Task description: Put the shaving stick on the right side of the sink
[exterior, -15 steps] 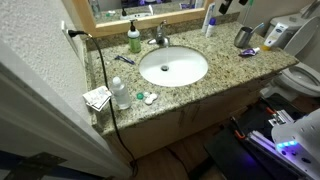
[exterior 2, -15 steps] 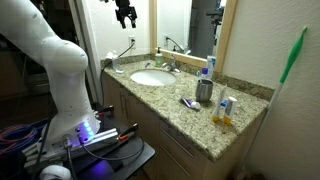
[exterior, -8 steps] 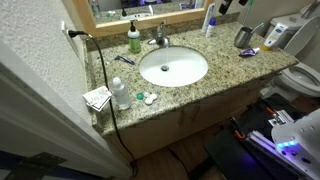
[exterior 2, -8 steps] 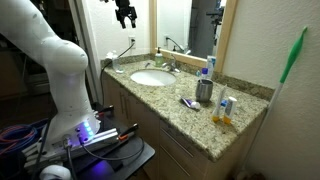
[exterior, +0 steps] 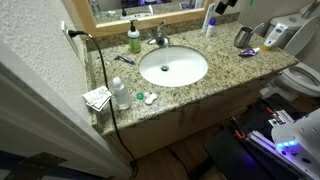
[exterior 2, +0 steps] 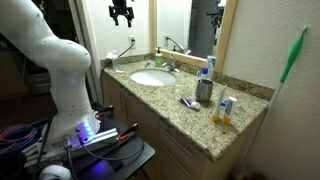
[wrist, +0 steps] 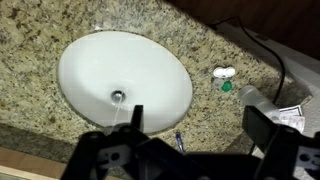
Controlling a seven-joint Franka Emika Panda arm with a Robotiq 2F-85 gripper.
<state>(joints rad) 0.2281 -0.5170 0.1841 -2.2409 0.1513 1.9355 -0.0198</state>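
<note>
The black gripper (exterior 2: 121, 12) hangs high at the frame's top, jaws spread, empty; the slim blue-and-white shaving stick (exterior: 123, 59) lies flat left of the white oval sink (exterior: 180, 72).

Wrist overhead; all 3 share sink (wrist: 90, 70).

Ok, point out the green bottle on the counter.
The pump bottle beside the faucet; the clear bottle and blue-capped bottle are not green.

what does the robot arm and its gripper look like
The arm is glossy white, built of thick rounded segments. The gripper at its end is black, with two dark blocky fingers on a black frame.
</note>
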